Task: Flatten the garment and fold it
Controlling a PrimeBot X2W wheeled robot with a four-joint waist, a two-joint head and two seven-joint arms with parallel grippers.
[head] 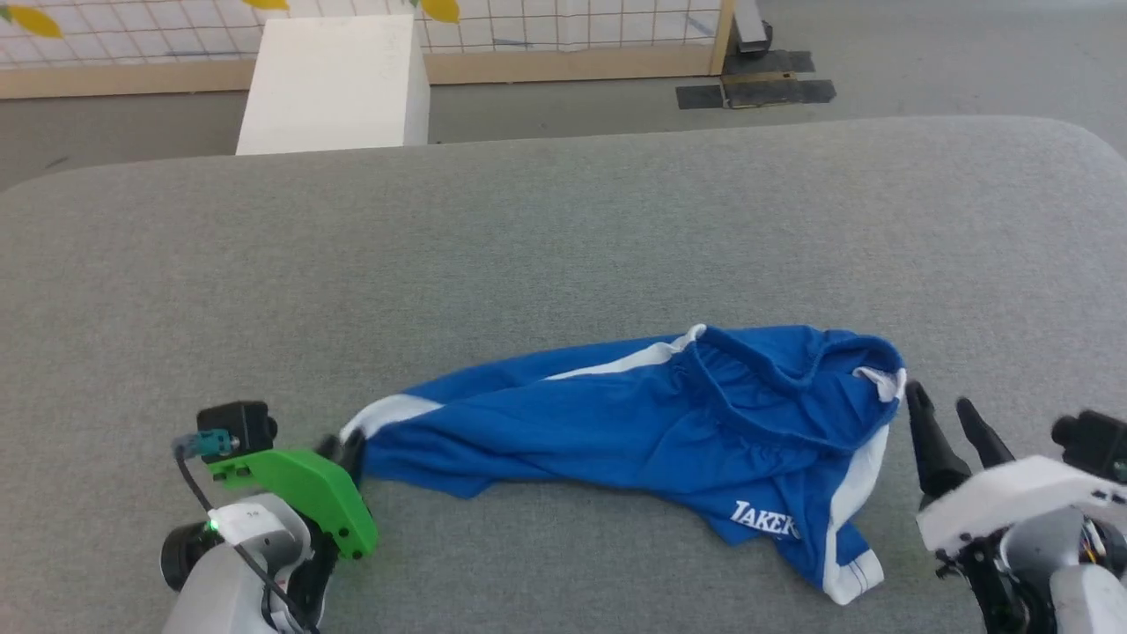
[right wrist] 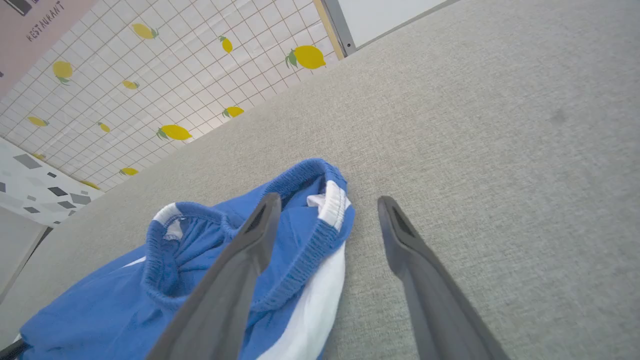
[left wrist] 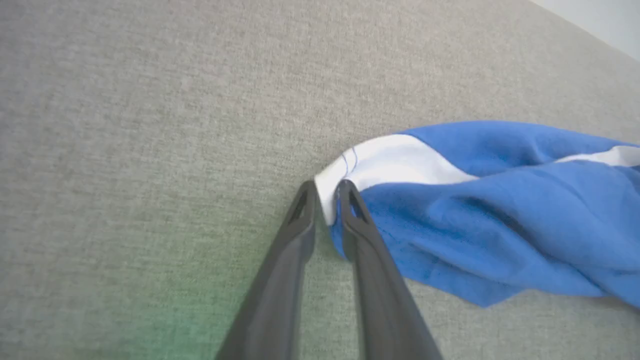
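The garment (head: 634, 414), royal-blue shorts with white side stripes and white "LAKERS" print, lies crumpled and stretched sideways on the grey table. My left gripper (head: 348, 449) is opening at the white hem of one leg at the garment's left end; in the left wrist view the two fingers are on either side of the white edge (left wrist: 327, 200) of the garment (left wrist: 500, 220). My right gripper (head: 946, 414) stands open just right of the gathered waistband (head: 828, 370). In the right wrist view its left finger (right wrist: 250, 245) overlaps the waistband (right wrist: 300, 260) and the right finger (right wrist: 400, 235) is over bare table.
The grey fabric-covered table (head: 563, 246) stretches wide around the garment, with free room behind and to both sides. Beyond its far edge stand a white box (head: 339, 79), a tiled wall with lemon prints (right wrist: 175, 75) and a wooden-framed panel (head: 722, 35).
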